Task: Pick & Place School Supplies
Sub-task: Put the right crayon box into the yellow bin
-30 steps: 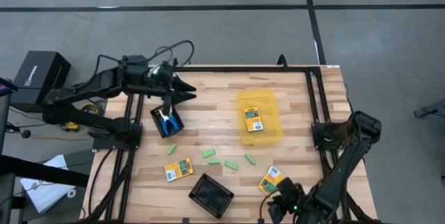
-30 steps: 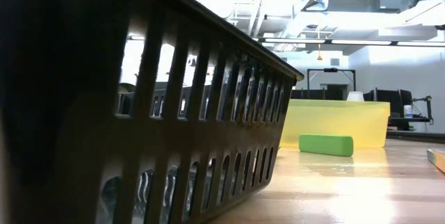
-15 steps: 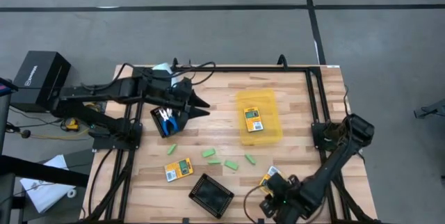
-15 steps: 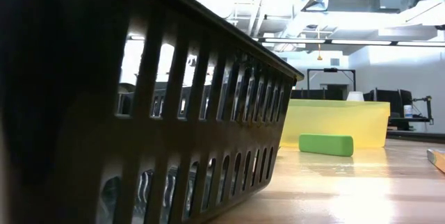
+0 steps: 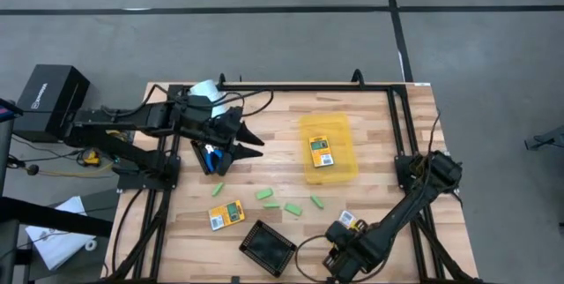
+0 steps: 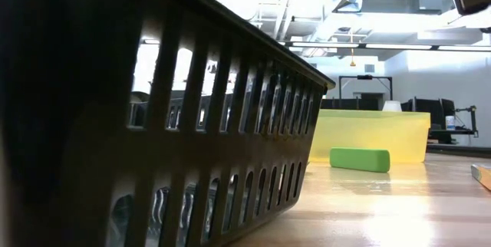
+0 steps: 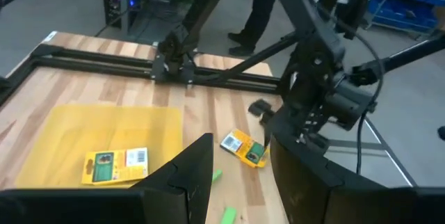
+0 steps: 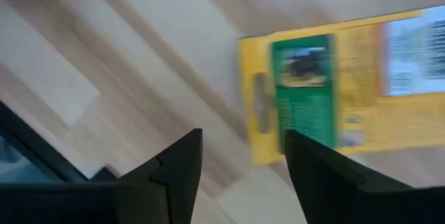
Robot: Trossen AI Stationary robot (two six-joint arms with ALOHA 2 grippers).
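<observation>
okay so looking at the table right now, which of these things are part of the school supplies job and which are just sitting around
Part of the job:
- yellow packs: in the yellow bin, near the left side, under the right gripper
- green pieces
- blue-handled tool
- yellow bin

Lying about:
- white-blue cylinder
- empty black tray

Words on the packs (image 8: 334,92): too blurry to read; just a green and white label on yellow.
Black box (image 5: 51,97) at the left of the high view: has small white marks, too tiny to read.
Other signs or numbers: none can be read.
</observation>
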